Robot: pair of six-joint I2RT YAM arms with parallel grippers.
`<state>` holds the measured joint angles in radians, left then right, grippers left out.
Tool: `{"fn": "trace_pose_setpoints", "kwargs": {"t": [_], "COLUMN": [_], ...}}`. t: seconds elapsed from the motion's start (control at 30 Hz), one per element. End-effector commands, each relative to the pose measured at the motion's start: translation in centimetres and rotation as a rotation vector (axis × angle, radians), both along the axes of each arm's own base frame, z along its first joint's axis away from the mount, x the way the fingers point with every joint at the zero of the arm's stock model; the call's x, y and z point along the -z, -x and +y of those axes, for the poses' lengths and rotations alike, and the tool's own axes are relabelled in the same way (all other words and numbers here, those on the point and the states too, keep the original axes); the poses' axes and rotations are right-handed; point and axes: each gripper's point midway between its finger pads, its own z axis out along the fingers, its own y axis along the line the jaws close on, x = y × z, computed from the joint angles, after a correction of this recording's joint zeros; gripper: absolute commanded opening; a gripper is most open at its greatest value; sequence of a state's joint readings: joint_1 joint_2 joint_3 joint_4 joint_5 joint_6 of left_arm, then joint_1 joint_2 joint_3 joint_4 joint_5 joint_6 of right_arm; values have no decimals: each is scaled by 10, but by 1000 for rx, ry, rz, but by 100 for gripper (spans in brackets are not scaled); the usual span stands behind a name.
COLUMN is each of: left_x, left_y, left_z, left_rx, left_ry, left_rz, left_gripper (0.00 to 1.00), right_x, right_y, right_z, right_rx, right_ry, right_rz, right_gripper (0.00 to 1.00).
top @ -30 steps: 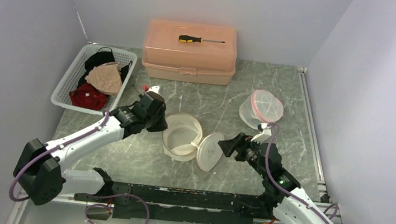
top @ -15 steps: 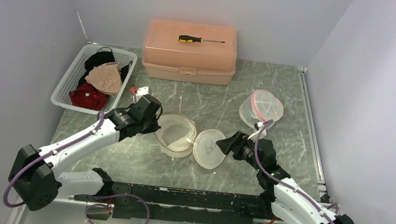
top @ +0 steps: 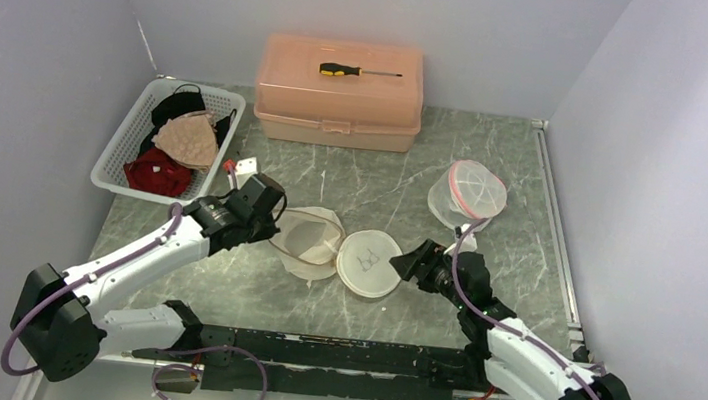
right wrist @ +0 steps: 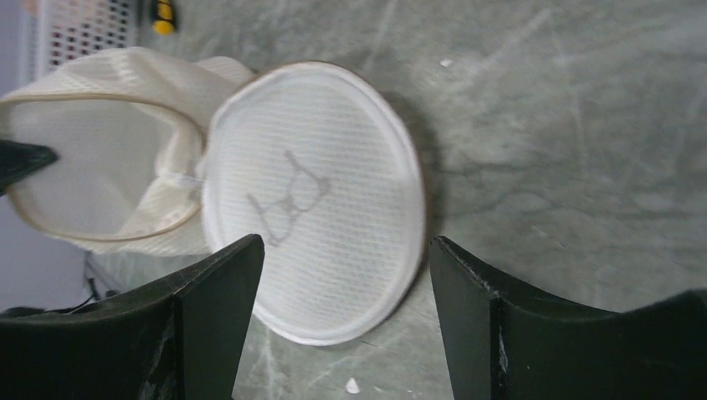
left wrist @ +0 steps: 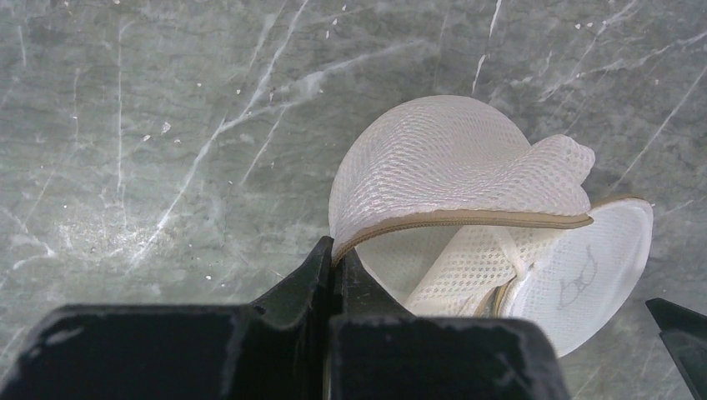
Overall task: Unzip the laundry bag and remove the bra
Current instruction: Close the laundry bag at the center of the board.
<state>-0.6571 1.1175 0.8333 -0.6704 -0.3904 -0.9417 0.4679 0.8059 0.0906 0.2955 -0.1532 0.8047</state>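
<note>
The left gripper (left wrist: 335,250) is pinching the rim (left wrist: 467,220) of the laundry bag (left wrist: 450,154). The right gripper (right wrist: 343,250) is hovering wide open beside its flap (right wrist: 321,183).

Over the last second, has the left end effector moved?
Yes. The left end effector, shut on the bag, has pulled leftward and toward the near edge, farther from the toolbox.

A grey-green marbled table (top: 384,163) with white veins. The laundry bag (top: 310,238) is white honeycomb mesh edged with a tan zip band; its round white panel (top: 370,262) bears a grey bra outline. A peach-pink box (top: 337,108) carries a yellow-and-black screwdriver (top: 345,70). A white lattice basket (top: 119,148) holds black, beige and dark red garments (top: 186,139).
</note>
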Motion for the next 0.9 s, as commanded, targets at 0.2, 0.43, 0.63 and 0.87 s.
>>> {"fn": "trace_pose_setpoints", "kwargs": {"t": [0.2,0.43,0.63,0.87], "left_x": [1,1,2,3], "left_y": [-1,-5,-7,-5], "left_z": [-4,-12,-21,-22], "left_rx": [0,28,62,75], "left_ry": [21,32,54,59], "left_rz": [-5,-1,0,4], "left_gripper": [3,3,3,3], "right_x": [31,48,63,67], "right_y": [-3,3,8,8], "right_z": [-13,-12,-9,-6], "right_rx": [55,42,31,36], "right_ry": [110,183,267,288], "right_rz": [117,201,272,303], "right_gripper": [61,45,36,4]}}
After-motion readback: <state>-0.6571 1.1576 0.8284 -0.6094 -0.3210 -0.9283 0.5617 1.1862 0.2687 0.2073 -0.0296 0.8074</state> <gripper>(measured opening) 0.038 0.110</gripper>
